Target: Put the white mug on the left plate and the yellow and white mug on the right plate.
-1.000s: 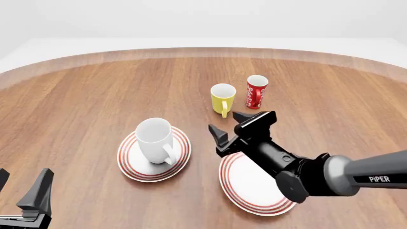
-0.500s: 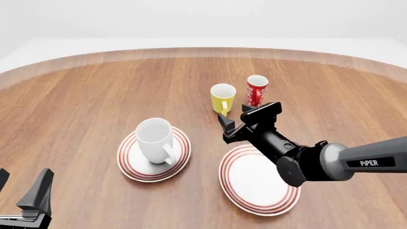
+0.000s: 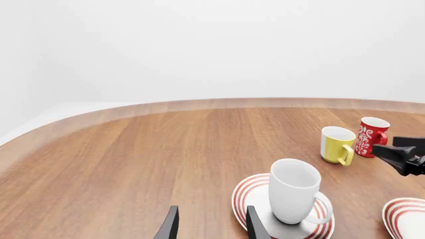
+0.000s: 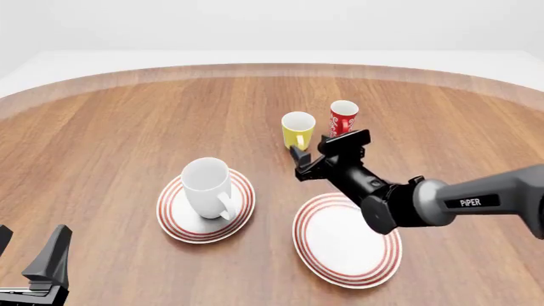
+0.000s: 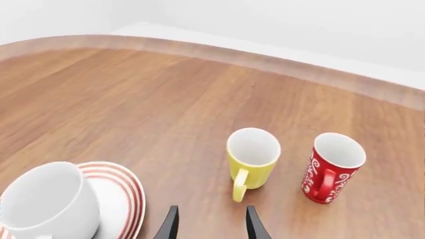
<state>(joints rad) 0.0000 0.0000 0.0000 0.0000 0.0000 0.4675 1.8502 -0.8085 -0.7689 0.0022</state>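
Note:
The white mug (image 4: 208, 186) stands upright on the left plate (image 4: 174, 223); it also shows in the left wrist view (image 3: 292, 190) and the right wrist view (image 5: 47, 205). The yellow and white mug (image 4: 297, 131) stands on the table behind the plates, handle toward me, and shows in the right wrist view (image 5: 252, 158). The right plate (image 4: 340, 248) lies bare. My right gripper (image 4: 327, 150) is open and empty, just in front of the yellow and white mug, apart from it. My left gripper (image 4: 30, 258) is open and empty at the near left.
A slim red cup with white marks (image 4: 343, 118) stands close to the right of the yellow and white mug, also in the right wrist view (image 5: 332, 167). The right arm (image 4: 425, 204) stretches over the right plate's far edge. The table's curved far edge (image 4: 272, 69) lies beyond.
My right gripper has moved forward, from over the right plate toward the yellow and white mug, staying open. The left gripper and both mugs have not moved.

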